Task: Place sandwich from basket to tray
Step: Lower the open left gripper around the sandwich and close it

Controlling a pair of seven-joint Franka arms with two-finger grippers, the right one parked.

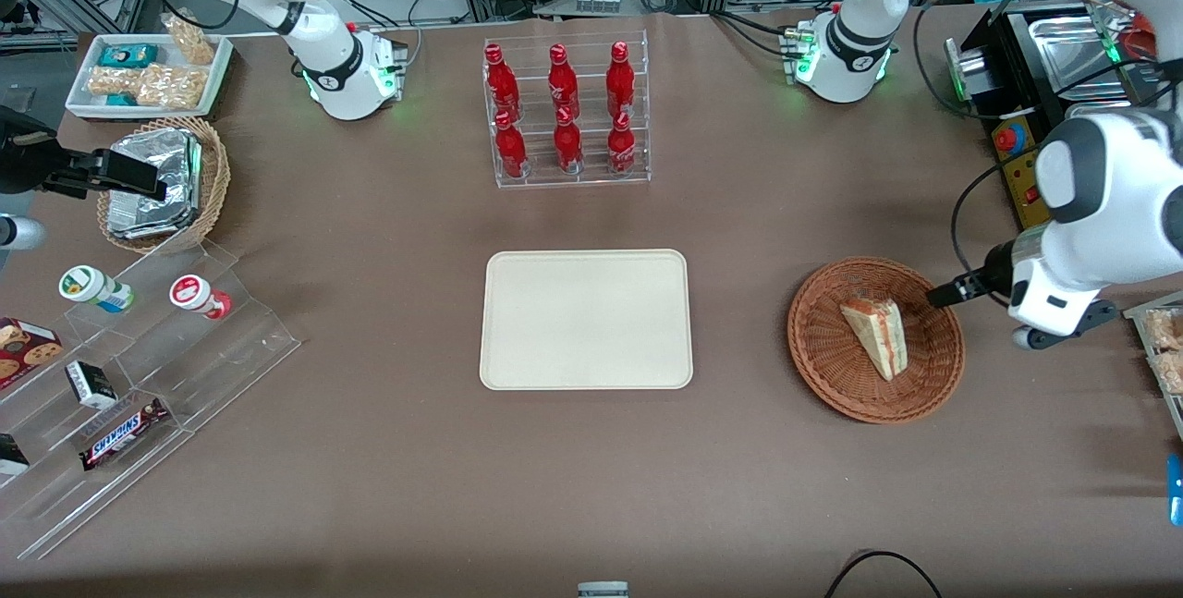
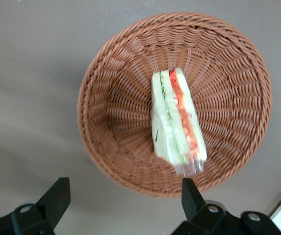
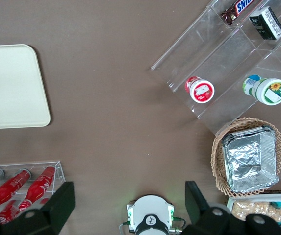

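Brown matte table covering (image 1: 370, 450) spans the work area, with cable clutter and equipment racks along its edge farthest from the front camera. Near the middle lies the flat cream-beige rectangular tray (image 1: 586, 319) with rounded corners and a low rim; its surface carries nothing. Toward the working arm's end of the table sits the wide, shallow, round reddish-brown wicker basket (image 1: 875, 338). Inside it rests the small triangular sandwich wedge (image 1: 877, 333) of white bread; the wrist view shows its cut face with red, orange and green filling layers, wrapped in clear film. The left arm's black two-finger gripper (image 2: 123, 196) hovers above the basket's rim, clear of the sandwich, its fingers (image 2: 57, 198) spread wide and holding nothing. Farther from the front camera than the tray stands a clear acrylic rack of six red bottles (image 1: 566, 113). Toward the parked arm's end sit a deeper tan wicker basket with foil-wrapped packets (image 1: 162, 182) and a clear stepped display stand (image 1: 139, 376).
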